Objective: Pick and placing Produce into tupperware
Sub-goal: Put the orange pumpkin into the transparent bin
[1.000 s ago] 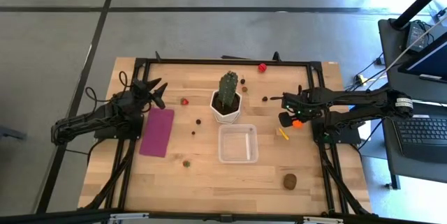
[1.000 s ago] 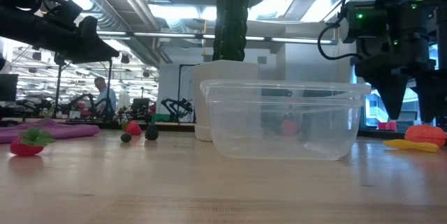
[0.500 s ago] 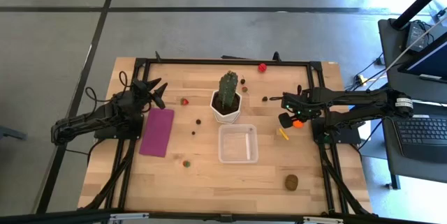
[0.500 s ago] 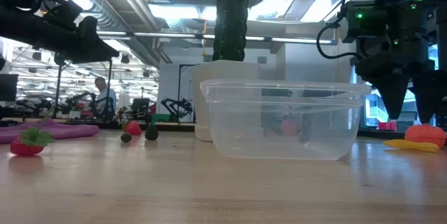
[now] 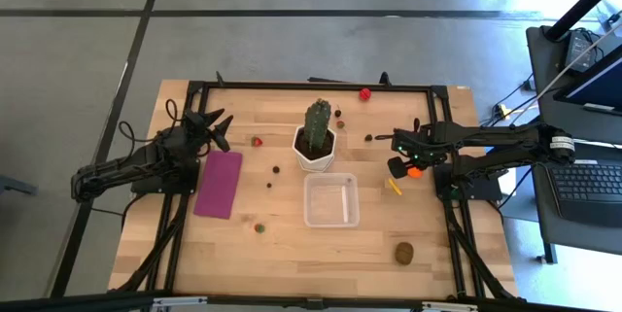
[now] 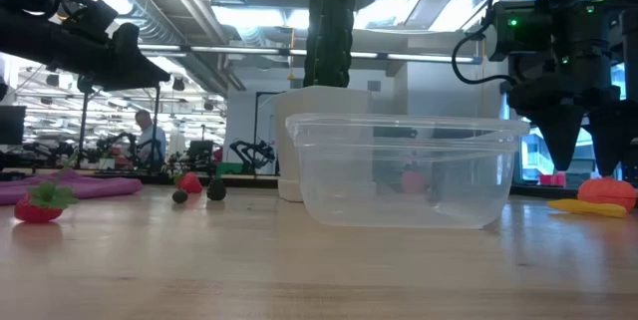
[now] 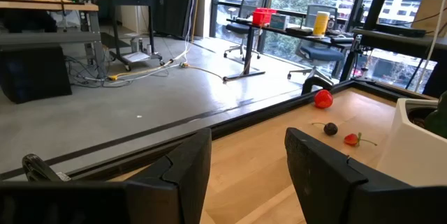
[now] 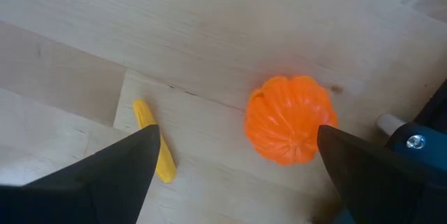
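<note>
While my right tool (image 8: 234, 165) hangs wide over the orange piece (image 8: 290, 119) right of centre, I fear it rolling away from the tupperware (image 5: 330, 200) at centre; left tool (image 7: 244, 165) waits half-open.

We're looking straight down at the pale wooden table (image 8: 209, 35), with two dark fingers (image 8: 105, 175) spread wide apart at either side. Between them, nearer one finger, sits a small ribbed orange toy pumpkin (image 8: 290, 119), resting on the wood, untouched. Beside the other finger we see a thin yellow toy piece (image 8: 155, 140), partly hidden behind that fingertip.
</note>
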